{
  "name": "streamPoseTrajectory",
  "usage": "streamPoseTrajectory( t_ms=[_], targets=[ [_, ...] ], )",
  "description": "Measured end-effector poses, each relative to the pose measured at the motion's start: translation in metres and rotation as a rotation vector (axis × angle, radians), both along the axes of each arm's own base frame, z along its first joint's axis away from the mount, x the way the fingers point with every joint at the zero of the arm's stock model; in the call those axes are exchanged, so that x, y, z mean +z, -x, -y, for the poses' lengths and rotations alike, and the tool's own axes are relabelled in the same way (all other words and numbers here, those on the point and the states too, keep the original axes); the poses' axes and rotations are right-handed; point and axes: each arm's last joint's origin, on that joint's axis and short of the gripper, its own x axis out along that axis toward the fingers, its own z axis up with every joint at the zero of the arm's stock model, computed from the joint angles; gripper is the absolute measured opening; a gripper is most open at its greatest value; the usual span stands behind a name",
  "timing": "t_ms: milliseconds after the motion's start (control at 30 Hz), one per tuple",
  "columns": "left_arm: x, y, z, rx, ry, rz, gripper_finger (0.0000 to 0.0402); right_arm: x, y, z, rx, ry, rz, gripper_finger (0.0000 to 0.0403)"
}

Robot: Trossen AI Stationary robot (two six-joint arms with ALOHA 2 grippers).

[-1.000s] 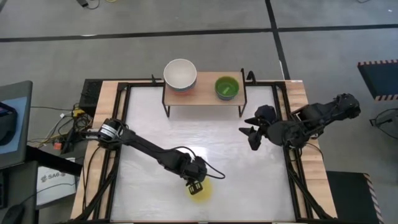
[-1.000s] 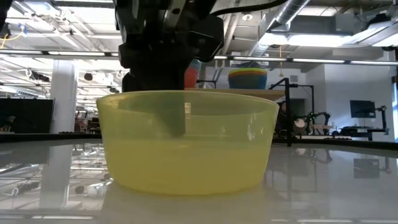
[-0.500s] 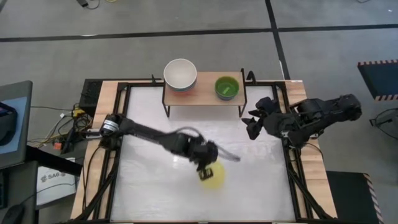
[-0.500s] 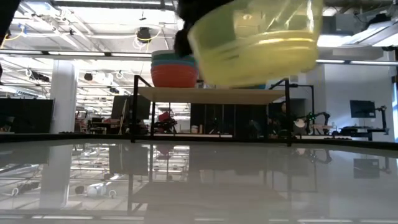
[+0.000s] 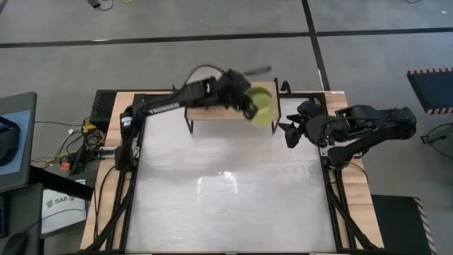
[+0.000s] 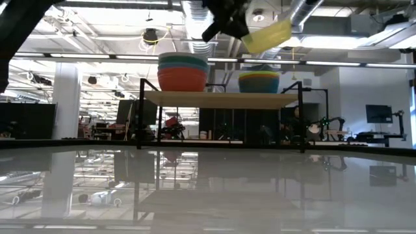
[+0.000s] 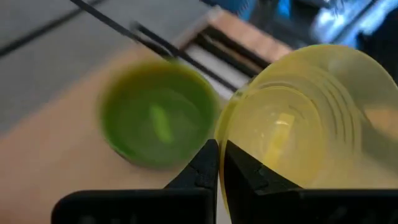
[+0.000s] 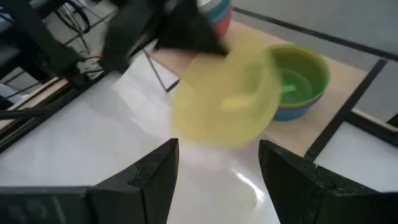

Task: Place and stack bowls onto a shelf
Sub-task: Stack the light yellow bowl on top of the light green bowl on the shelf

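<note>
Two stacks sit on the shelf [image 5: 233,111]: the larger-bowl stack [image 6: 183,71] (red at the bottom, teal/blue bands above) toward the left arm's end, and the smaller stack w/ the lime green bowl [image 7: 157,122] on top toward the right arm's end. The white surface [image 5: 226,191] in front carries no bowls in any view.

Key relation: the yellow bowl [image 5: 262,106] is held up in the air, tilted, right at the smaller stack. In the low view it hangs above the stack [image 6: 259,82], clear of it, not touching. The left wrist view shows the lime green bowl just beside the yellow one and farther from the camera, mouth open toward it. So, as I read it, the yellow one needs to level out and drop onto the lime green bowl; the gap left is mostly vertical plus a tilt correction.

Left tool [image 7: 220,163]: fingers narrow, nearly closed, pinching the rim of the yellow bowl, wall between the pads. The left arm reaches across the shelf top from its own side.

Right tool [image 5: 289,137]: fingers spread wide, holding nothing, hovering over the surface just off the shelf's right-arm end, near the yellow bowl but apart from it. It is closer to the smaller stack than the left arm's base, yet it's idle; the left arm has the bowl.

Risk, imo: releasing while tilted could leave the bowl seated crooked on the lime green rim, or let it slide off.
</note>
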Motion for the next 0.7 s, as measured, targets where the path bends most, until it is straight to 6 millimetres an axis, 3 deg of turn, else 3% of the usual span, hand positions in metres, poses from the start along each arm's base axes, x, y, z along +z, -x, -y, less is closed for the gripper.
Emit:
streamPoseTrajectory(
  t_ms=[100,267,700],
  targets=[
    [0.004,0.005,-0.034,0.075,-0.016,0.061,0.0000,0.001,-0.001,0.008,-0.020,0.028,-0.013,0.0248],
    [-0.011,0.004,-0.071,0.147,0.010,0.080,0.0000,0.003,-0.003,0.023,-0.055,0.079,-0.033,0.0248],
    [-0.016,0.010,-0.086,0.099,-0.082,-0.013,0.0004,0.004,-0.004,0.056,-0.077,0.094,-0.076,0.0248]
  ],
)
